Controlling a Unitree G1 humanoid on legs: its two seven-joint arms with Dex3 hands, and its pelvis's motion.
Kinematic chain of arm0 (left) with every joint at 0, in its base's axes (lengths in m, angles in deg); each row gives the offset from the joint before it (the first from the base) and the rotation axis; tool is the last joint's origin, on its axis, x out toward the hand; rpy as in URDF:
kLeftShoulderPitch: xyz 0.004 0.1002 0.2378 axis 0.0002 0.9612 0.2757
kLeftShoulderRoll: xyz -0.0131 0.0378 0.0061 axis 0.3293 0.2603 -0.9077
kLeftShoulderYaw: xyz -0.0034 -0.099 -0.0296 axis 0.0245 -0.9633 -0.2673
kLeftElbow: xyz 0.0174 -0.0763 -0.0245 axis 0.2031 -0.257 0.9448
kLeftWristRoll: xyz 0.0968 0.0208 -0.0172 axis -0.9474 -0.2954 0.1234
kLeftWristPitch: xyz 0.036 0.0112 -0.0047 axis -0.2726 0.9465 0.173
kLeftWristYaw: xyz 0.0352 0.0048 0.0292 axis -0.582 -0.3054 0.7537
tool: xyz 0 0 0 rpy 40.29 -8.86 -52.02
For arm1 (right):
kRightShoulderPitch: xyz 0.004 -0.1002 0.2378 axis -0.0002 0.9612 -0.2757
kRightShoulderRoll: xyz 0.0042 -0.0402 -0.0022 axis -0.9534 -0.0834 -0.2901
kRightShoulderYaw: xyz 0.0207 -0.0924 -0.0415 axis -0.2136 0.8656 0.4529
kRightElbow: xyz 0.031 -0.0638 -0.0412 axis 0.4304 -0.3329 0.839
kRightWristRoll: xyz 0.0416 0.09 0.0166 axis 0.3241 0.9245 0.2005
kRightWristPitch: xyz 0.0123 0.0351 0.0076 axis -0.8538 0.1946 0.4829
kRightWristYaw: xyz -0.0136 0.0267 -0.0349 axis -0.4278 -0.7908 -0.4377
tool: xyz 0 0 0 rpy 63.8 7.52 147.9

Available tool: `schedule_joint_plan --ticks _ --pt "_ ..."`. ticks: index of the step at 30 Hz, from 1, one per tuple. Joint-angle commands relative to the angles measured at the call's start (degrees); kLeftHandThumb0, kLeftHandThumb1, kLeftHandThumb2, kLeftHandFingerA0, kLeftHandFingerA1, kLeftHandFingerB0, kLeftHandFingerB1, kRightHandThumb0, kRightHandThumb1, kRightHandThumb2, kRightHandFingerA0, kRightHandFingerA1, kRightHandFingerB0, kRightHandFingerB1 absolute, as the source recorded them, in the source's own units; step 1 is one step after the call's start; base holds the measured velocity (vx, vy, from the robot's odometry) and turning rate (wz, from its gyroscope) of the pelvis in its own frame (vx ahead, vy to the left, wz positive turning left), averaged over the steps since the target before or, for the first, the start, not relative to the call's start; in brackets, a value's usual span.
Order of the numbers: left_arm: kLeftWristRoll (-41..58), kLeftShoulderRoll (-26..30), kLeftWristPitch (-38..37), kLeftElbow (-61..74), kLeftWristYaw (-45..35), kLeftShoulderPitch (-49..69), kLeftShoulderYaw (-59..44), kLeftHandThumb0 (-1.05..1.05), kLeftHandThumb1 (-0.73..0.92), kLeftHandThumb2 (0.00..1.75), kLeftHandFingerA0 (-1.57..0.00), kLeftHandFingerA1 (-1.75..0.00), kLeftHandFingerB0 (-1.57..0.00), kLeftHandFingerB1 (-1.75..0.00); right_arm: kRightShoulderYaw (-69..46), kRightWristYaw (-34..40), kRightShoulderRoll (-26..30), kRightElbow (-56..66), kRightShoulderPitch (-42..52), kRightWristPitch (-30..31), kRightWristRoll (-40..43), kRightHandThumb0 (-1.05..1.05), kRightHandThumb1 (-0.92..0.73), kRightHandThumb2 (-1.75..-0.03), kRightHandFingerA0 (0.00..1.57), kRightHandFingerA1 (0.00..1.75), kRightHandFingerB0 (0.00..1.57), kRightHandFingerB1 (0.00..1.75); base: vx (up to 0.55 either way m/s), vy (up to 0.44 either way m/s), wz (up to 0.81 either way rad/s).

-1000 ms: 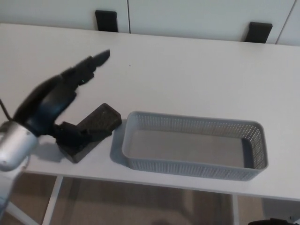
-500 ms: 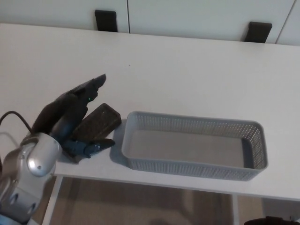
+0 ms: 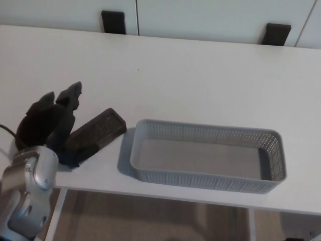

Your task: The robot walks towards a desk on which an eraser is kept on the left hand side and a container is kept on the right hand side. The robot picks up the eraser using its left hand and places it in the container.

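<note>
Left hand: black left hand (image 3: 49,123) at the eraser's left end; grasp unclear, contact hidden.
Eraser: dark rectangular eraser (image 3: 98,133) on white desk (image 3: 200,85), beside grey mesh plastic container (image 3: 208,155).
Right hand: unseen.

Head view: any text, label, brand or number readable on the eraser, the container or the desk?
None can be read.
eraser: dark textured face, no lettering shows.
container: plain grey mesh, no label.
desk: bare white, no markings.
left robot hand: black, no print visible.
</note>
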Motion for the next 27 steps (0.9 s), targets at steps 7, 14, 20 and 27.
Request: schedule_joint_plan --ticks 7,14,20,27 --pt "-4.2 -2.7 5.4 -0.3 0.7 1.7 1.5 -0.64 0.41 0.75 0.00 -0.04 -0.03 -0.14 0.3 -1.9 1.7 1.1 0.4 1.1 -1.0 -0.42 -0.61 -0.58 0.72 0.50 0.56 0.45 0.00 0.000 0.00" --pt "-3.7 -3.3 5.7 -0.4 -1.9 0.6 2.1 -0.60 0.49 0.56 -0.01 -0.26 -0.03 -0.25 0.5 -2.0 1.7 0.6 -0.3 1.0 -1.4 -0.39 -0.46 -0.89 0.67 0.68 0.46 0.58 0.00 0.000 0.00" --pt "-2.3 -1.6 5.3 -1.6 -8.3 -1.1 3.2 -0.61 0.51 0.78 -0.28 -0.45 -0.18 -0.39 0.5 -2.5 1.7 1.0 -0.2 1.5 -1.6 -0.41 -0.46 -0.89 0.67 0.67 0.45 0.58 0.00 0.000 0.00" --pt "4.0 1.5 -3.2 -4.4 -13.7 -1.2 1.6 -0.28 0.83 0.66 -0.71 -1.56 -0.84 -0.51 0.2 -2.9 1.6 0.6 -1.0 1.5 -1.7 -0.41 -0.46 -0.88 0.67 0.67 0.46 0.58 0.00 0.000 0.00"
